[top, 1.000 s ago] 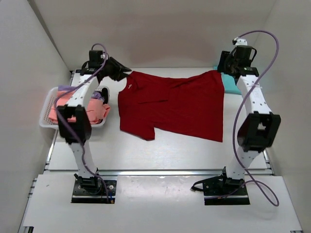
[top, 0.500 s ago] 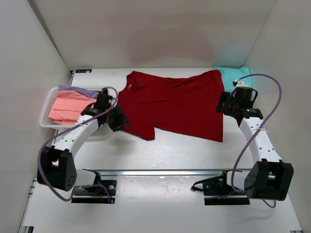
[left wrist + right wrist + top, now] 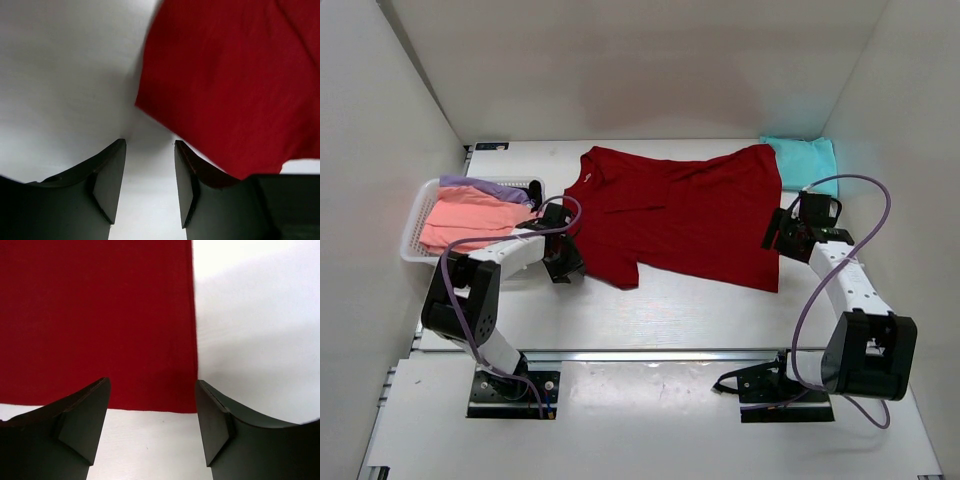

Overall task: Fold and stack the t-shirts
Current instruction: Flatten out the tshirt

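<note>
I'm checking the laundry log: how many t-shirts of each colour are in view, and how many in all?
Dark red t-shirt: 1
Teal t-shirt: 1
Salmon pink t-shirt: 1
Lavender t-shirt: 1
Total: 4

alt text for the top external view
A dark red t-shirt lies spread on a white table, the left gripper and right gripper at its sides. A basket at left holds a salmon shirt and lavender shirt; a teal shirt sits far right.
</note>
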You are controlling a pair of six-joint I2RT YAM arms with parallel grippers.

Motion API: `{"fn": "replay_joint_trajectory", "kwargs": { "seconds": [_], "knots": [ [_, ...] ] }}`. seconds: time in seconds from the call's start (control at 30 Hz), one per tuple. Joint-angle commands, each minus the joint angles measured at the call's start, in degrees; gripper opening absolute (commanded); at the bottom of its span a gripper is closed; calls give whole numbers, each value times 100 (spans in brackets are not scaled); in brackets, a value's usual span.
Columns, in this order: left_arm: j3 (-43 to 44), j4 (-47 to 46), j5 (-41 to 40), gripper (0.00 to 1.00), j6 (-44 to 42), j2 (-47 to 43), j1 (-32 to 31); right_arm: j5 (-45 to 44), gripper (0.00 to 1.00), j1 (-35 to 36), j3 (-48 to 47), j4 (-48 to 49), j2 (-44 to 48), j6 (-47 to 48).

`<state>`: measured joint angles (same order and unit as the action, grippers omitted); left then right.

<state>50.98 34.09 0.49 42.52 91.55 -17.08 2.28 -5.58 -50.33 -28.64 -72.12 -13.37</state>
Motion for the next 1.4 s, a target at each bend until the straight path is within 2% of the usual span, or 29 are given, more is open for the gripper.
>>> {"fn": "replay_joint_trajectory", "kwargs": {
  "seconds": [0.0,0.1,0.13,0.37,0.47,0.57,0.6,0.67,0.7,0.73,0.8,1.03,1.2,1.37],
  "knots": [
    [219,-323,-436,54,168,108,-58,-220,66,-162,181,16,-188,-376],
    [298,-377,-524,55,230,267,11,-88,70,-320,331,157,-398,-658],
    [411,-385,-550,57,221,293,47,43,74,-364,374,192,-400,-754],
    [720,-412,-524,56,204,619,47,404,74,-417,708,517,-795,-1133],
    [633,-569,-419,51,291,689,47,343,74,-338,717,421,-901,-1177],
    [588,-701,-287,40,318,759,29,361,74,-277,796,316,-1006,-1203],
    [580,-780,-278,34,318,768,29,395,74,-277,822,368,-1067,-1247],
    [588,-877,-155,6,327,838,56,518,66,-198,945,386,-1147,-1326],
    [606,-860,-172,0,336,821,64,510,65,-137,920,412,-1173,-1300],
    [571,-929,-111,0,292,856,73,553,48,-145,902,351,-1225,-1274],
    [676,-948,-75,0,265,769,100,729,0,-92,893,438,-1261,-1221],
    [1308,-790,206,0,406,180,179,747,0,-127,393,193,-814,-1204],
    [2186,-570,399,0,503,-374,249,712,0,-215,-678,-53,-313,-949],
    [2943,-333,794,0,529,-918,451,1142,0,-461,-1671,-186,65,-650]
  ]
}}
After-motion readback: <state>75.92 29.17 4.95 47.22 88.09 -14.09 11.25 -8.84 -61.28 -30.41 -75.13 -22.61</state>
